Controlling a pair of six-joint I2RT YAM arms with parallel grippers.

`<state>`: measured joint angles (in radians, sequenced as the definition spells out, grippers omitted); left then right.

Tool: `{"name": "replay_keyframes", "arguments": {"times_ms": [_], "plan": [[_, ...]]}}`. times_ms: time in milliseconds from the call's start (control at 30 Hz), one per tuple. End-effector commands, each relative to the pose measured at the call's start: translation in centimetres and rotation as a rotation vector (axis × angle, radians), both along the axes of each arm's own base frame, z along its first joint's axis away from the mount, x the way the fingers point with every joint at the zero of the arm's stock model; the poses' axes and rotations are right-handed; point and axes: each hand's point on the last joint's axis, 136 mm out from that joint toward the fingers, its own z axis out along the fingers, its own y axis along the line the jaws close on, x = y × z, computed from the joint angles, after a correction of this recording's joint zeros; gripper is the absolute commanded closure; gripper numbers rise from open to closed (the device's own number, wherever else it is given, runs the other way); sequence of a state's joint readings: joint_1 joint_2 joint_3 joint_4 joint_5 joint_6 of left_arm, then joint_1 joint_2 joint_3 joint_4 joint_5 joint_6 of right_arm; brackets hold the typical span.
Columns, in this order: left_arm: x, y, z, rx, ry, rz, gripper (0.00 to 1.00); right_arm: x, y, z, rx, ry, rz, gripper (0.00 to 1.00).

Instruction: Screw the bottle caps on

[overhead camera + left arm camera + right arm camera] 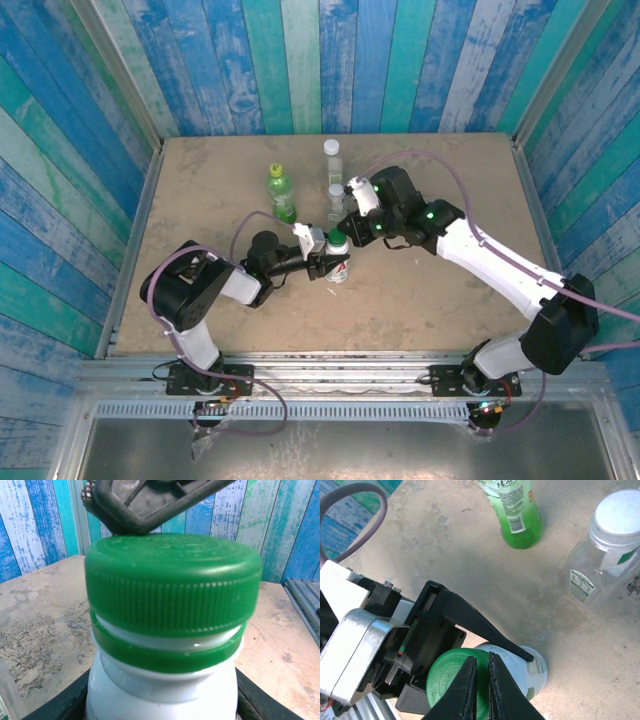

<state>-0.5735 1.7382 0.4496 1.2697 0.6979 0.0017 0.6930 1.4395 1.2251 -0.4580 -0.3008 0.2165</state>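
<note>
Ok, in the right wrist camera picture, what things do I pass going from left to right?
First the dark green cap on the white bottle, then the green bottle, then the clear bottle.

You had the right gripper [482, 656] poised over the dark green cap [449, 680], its two black fingers [466, 690] drawn almost together with only a slit between them. Whether they touched the cap could not be told. The cap sat on the white bottle [534, 672], which the left gripper [512, 682] clasped, one black finger lying along its far side. Beyond, on the mottled table [420, 545], stood a green translucent bottle [517, 517] and, apart to its right, a clear bottle [600, 565] wearing a white cap [620, 512]. A purple cable [367, 502] looped at the upper left.
</note>
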Motion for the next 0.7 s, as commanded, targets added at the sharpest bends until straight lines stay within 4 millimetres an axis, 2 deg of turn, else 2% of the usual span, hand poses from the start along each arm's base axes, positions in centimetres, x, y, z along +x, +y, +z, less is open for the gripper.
{"name": "replay_keyframes", "arguments": {"times_ms": [0,167,367,433,533,633,667], "plan": [[0.0,-0.1,-1.5,0.026,0.046,0.008,0.52,-5.6,-0.3,-3.4,-0.018,0.222,0.126,0.88],[0.1,-0.1,-1.6,0.029,0.048,0.008,0.52,-6.9,-0.9,-2.7,0.007,0.209,0.149,0.87],[-0.1,-0.1,-1.6,0.030,0.049,-0.003,0.51,-5.0,-1.4,-0.3,0.016,0.055,0.099,0.78],[-0.2,-0.2,-1.6,0.032,0.045,-0.006,0.51,-4.2,-1.7,0.2,-0.004,-0.007,0.100,0.66],[-0.4,-0.2,-1.5,0.038,0.036,-0.018,0.51,-3.6,-2.0,0.6,-0.065,-0.119,0.161,0.53],[-1.5,-0.5,-1.2,0.043,0.021,-0.082,0.50,-4.8,-2.2,0.8,-0.119,-0.248,0.335,0.41],[-1.8,-0.7,-1.0,0.045,0.021,-0.104,0.49,-5.0,-2.4,0.8,-0.138,-0.283,0.371,0.40]]}}
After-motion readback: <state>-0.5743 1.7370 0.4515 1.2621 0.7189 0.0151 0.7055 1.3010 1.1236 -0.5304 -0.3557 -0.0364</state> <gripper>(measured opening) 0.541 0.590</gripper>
